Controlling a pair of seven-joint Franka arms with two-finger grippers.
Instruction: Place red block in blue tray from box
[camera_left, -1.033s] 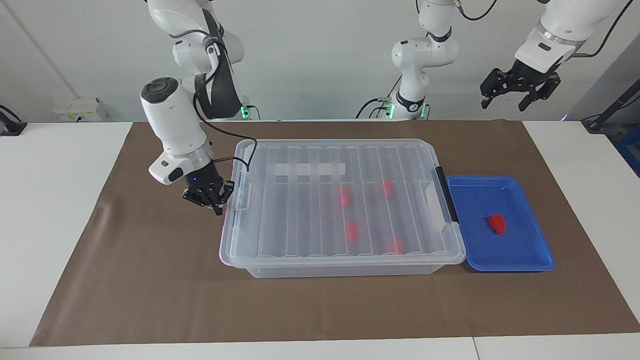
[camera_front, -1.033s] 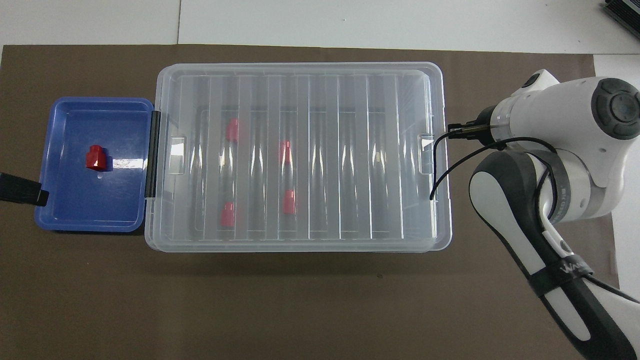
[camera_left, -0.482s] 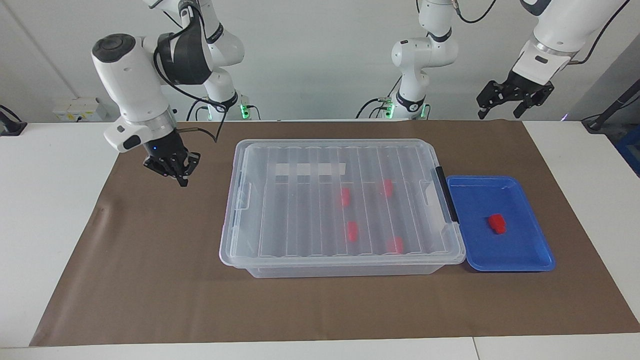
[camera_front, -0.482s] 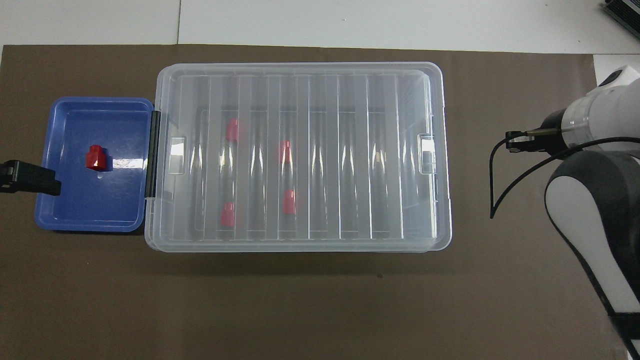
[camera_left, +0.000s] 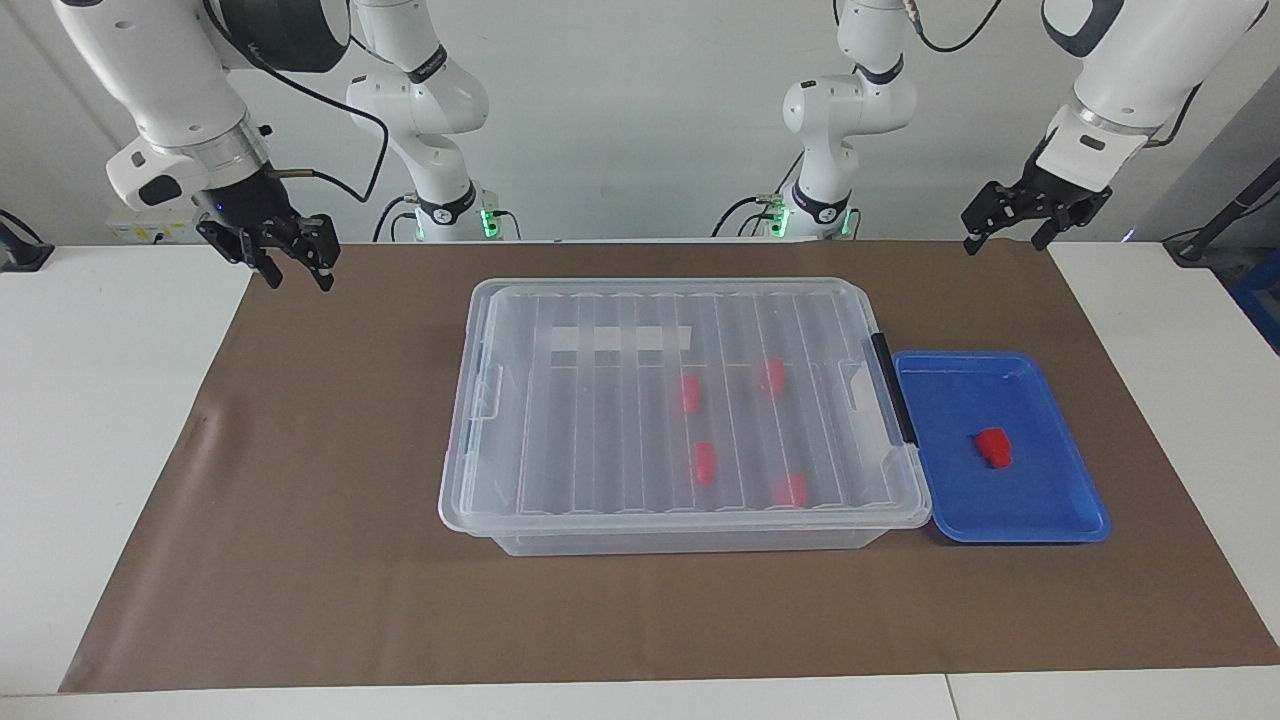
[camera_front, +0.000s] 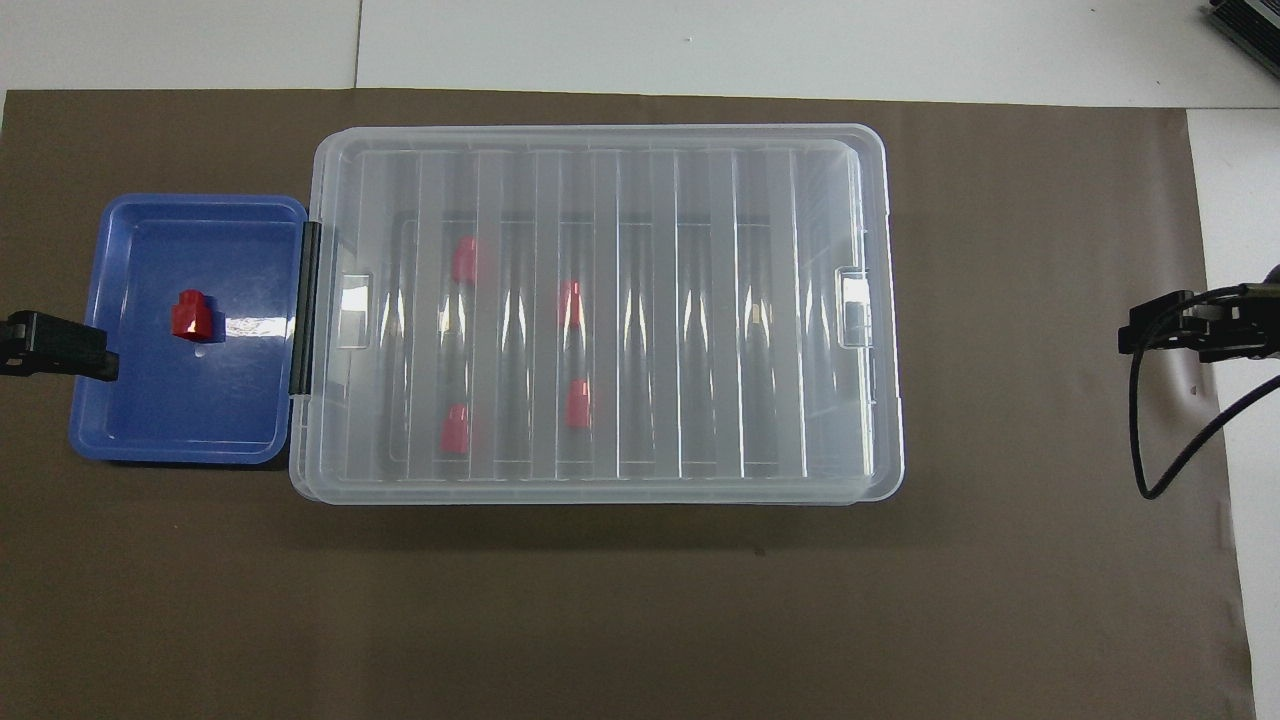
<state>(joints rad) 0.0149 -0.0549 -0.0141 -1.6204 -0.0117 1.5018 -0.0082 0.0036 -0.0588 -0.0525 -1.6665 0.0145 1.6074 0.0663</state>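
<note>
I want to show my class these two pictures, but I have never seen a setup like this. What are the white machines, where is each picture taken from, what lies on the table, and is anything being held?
The white machines are two robot arms, each ending in a two-finger gripper. One picture faces them from across the table; the other looks steeply down from their own end.

On the brown mat stands a clear box with its lid on and four red blocks showing through it. Beside it, toward the left arm's end, lies a blue tray with one red block in it.

Nothing is held. The left gripper and the right gripper both hang open and empty in the air, away from the box.
</note>
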